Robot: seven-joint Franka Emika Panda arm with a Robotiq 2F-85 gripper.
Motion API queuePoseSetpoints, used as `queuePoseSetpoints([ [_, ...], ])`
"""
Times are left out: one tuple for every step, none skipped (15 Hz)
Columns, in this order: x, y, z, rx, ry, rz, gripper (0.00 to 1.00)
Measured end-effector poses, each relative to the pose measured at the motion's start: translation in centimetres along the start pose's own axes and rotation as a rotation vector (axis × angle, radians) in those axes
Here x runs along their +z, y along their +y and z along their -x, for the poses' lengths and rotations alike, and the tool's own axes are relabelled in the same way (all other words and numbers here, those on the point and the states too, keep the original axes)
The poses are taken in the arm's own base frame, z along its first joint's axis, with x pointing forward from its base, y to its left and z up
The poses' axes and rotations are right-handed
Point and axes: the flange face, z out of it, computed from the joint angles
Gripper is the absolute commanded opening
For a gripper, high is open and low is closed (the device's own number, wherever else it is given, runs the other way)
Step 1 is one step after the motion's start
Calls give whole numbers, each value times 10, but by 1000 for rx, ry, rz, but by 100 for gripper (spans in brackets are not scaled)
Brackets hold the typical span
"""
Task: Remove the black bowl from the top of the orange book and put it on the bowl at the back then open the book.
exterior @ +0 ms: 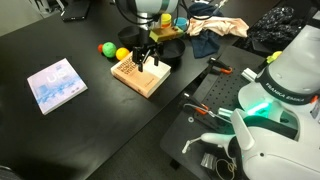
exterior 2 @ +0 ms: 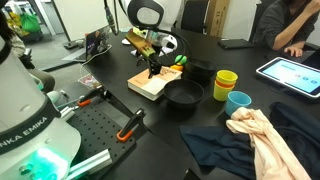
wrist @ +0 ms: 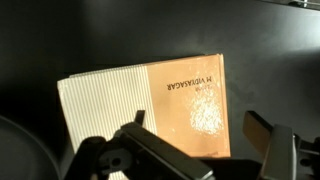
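**A:** Two black bowls are all I can make out in an exterior view. One black bowl (exterior 2: 184,95) sits on the bench (exterior 2: 245,55) just beside the orange book (exterior 2: 150,86), and a second bowl (exterior 2: 200,72) sits behind it. Whether that second one is a stack, I cannot tell.

**B:** And the book?

**A:** One orange book, flat on the bench, with nothing on its cover. The gripper (wrist: 197,125) hangs right over it, jaws spread wide and holding nothing.

**B:** How will it handle?

**A:** It's thick and stiff-covered, probably heavy enough to stay put. I'd catch the cover at its free edge, beside the white pages (wrist: 100,100) in the wrist view, away from the spine. The cover looks smooth, so a finger could slide off or drag pages up with it.

**B:** The rest?

**A:** One pale blue book (exterior: 55,85), a stack of yellow and orange cups and one blue cup (exterior 2: 238,100).
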Motion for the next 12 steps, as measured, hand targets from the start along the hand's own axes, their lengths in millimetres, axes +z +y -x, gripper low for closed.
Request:
queuePoseSetpoints([
  [4, 2, 1, -6, 0, 5, 100],
  [8, 5, 3, -12, -1, 11, 100],
  [12, 7, 3, -16, -1, 17, 100],
  [15, 9, 3, -21, 0, 24, 100],
  [18, 12, 4, -25, -2, 29, 100],
  [20, 14, 4, -34, -3, 39, 100],
  [23, 16, 4, -48, -7, 49, 100],
  [24, 18, 4, -66, -13, 61, 100],
  [26, 21, 3, -87, -19, 75, 100],
  [26, 23, 3, -108, -24, 90, 100],
  [25, 26, 2, -127, -28, 106, 100],
  [24, 30, 1, -142, -31, 122, 100],
])
